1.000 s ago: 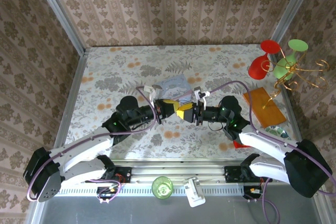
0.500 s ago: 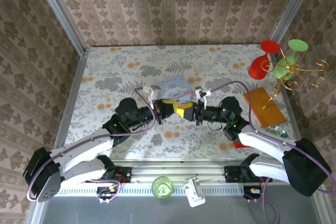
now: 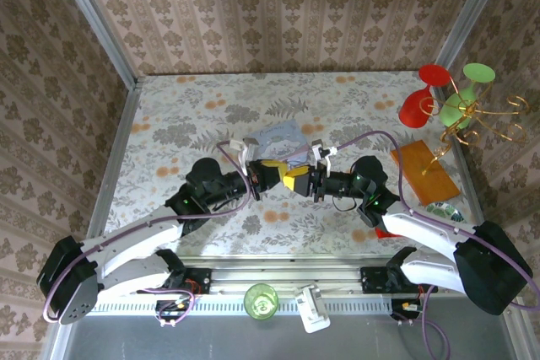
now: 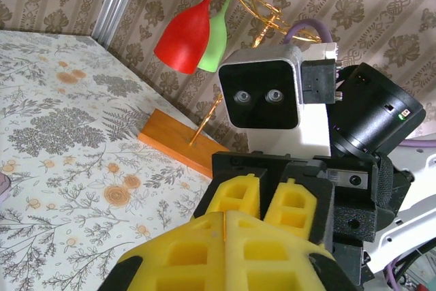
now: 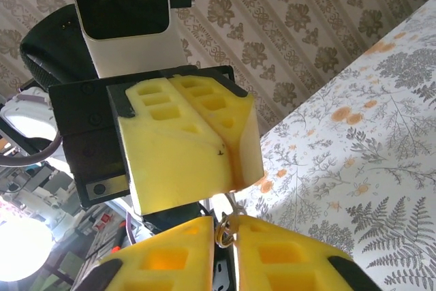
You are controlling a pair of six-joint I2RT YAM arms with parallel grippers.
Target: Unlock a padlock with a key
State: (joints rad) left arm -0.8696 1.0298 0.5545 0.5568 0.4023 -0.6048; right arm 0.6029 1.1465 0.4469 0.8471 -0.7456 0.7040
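Yellow fingers of the left gripper are pressed flat together, a thin seam between the pads; what lies inside that seam cannot be told. The right gripper faces it tip to tip above the middle of the floral table, both arms reaching inward from the near edge.

**Top view.** Gives the layout. The two grippers meet over a pale blue tin that lies on the table just behind them. At the right edge stand a red glass and a green glass on a gold wire stand with an orange wooden base. The meeting point of the fingertips is too small to resolve here.

**Right wrist view.** Resolves the contact. A small brass-gold metal ring is between the right fingertips, which are closing on it, directly beneath the tips of the left fingers. Whether this ring belongs to the padlock or to the key cannot be told.

**Left wrist view.** Shows the opposite side. The right gripper is seen head-on, its pads slightly apart and its wrist camera above them. The left fingertips cover the contact point.
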